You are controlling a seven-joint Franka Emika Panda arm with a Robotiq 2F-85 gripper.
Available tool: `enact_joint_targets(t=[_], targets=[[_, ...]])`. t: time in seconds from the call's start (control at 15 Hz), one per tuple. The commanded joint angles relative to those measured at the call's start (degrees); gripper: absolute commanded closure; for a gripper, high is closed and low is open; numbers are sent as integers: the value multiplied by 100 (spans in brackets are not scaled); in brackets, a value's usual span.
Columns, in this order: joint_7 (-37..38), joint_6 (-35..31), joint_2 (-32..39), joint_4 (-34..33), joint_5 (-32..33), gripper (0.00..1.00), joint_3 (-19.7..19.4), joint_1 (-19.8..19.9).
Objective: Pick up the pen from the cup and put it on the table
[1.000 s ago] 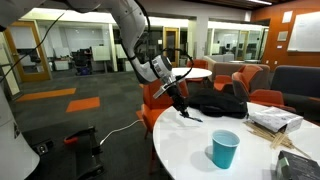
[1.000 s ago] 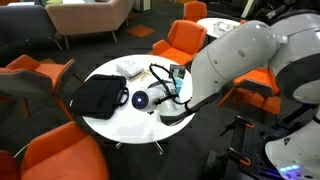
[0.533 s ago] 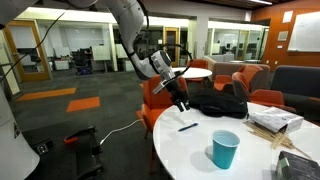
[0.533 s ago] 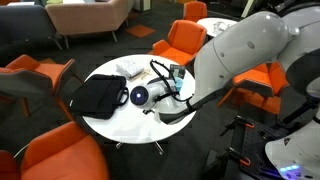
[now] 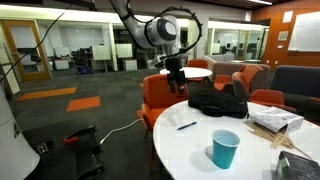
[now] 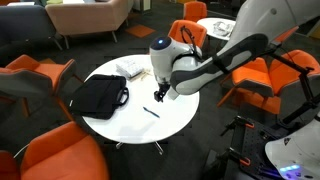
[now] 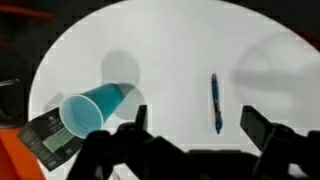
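The pen [image 7: 215, 103] lies flat on the tabletop [image 7: 180, 40], right of centre; the cup [image 7: 95, 108] is at lower left; the fingers [image 7: 262, 128] are spread apart, seemingly empty

i see the thin dark pen [image 7: 215, 103] lying flat on the round white table [image 5: 190, 152], apart from the teal cup [image 5: 225, 149], which stands upright, open mouth up.
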State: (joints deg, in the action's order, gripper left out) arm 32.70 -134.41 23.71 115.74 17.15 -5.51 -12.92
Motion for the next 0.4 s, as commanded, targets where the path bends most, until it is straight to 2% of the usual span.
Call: enact_joint_targets(t=[0.0, 0.33], targets=[[-359, 155, -713, 549, -404, 0, 201, 252], [-413, 246, -1091, 880, -414, 0, 331, 360]])
